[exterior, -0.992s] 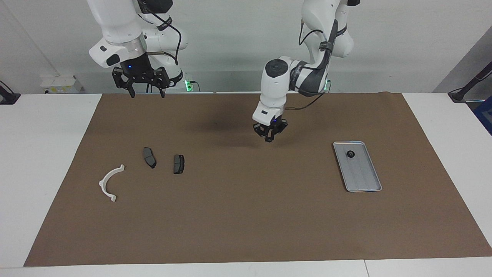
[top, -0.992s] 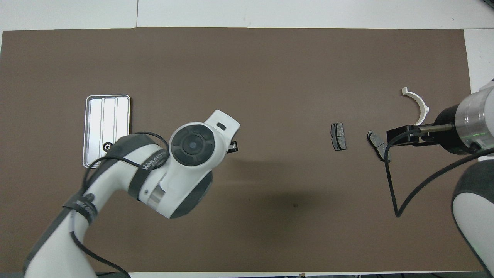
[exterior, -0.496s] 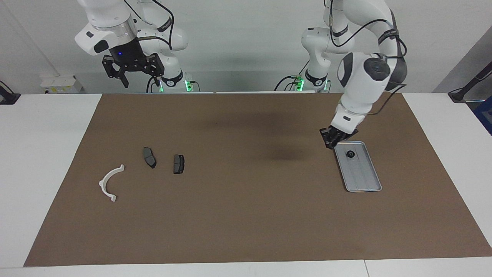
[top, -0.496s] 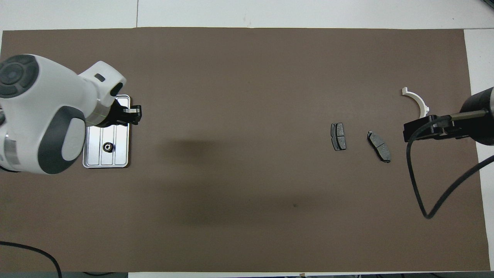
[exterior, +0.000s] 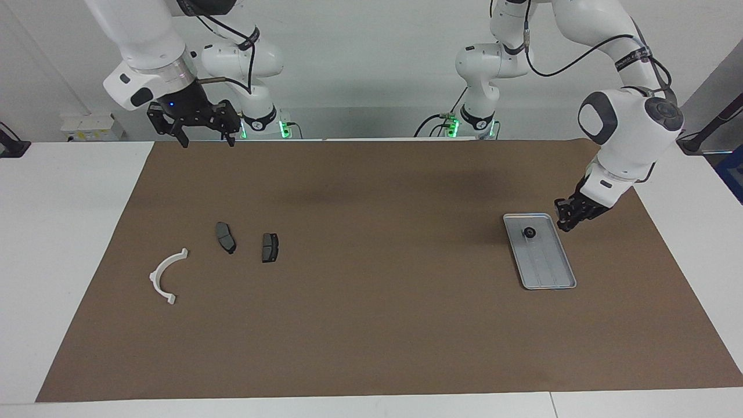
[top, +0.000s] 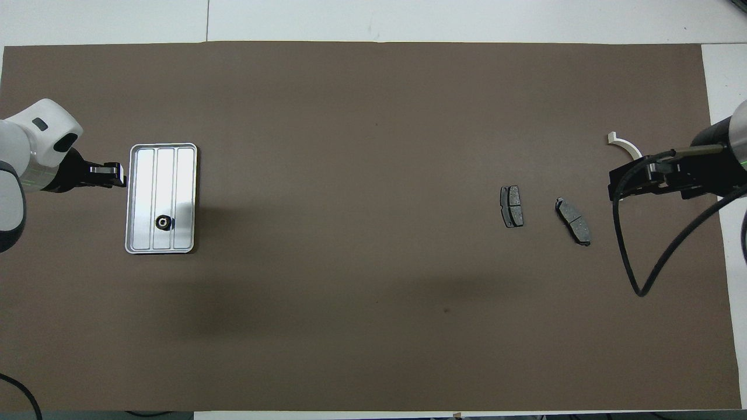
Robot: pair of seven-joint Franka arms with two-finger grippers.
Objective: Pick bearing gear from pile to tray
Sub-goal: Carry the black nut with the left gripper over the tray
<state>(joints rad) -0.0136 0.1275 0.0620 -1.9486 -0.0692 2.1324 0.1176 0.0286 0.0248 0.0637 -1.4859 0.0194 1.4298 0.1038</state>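
The silver tray (exterior: 550, 273) (top: 184, 175) lies toward the left arm's end of the brown mat. One small black round bearing gear (exterior: 529, 232) (top: 163, 221) rests in it, at the end nearer the robots. My left gripper (exterior: 564, 225) (top: 119, 175) hangs low just outside the tray's long side, mostly closed, and I see what looks like a light grey piece between its fingertips. The pile toward the right arm's end is a white half-ring bracket (exterior: 167, 276) (top: 627, 146) and two dark plates (exterior: 225, 237) (exterior: 270, 247) (top: 512, 206) (top: 573, 220). My right gripper (exterior: 206, 139) (top: 615, 185) waits open, high over the mat's edge.
A brown mat (exterior: 371, 325) (top: 373, 321) covers most of the white table (exterior: 64, 232). A black cable (top: 627, 256) loops down from the right arm. In the overhead view the right gripper covers part of the bracket.
My left arm swung from mid-mat across the tray to its side toward the left arm's end, staying mostly closed. The right gripper drifted a little toward its own end of the table.
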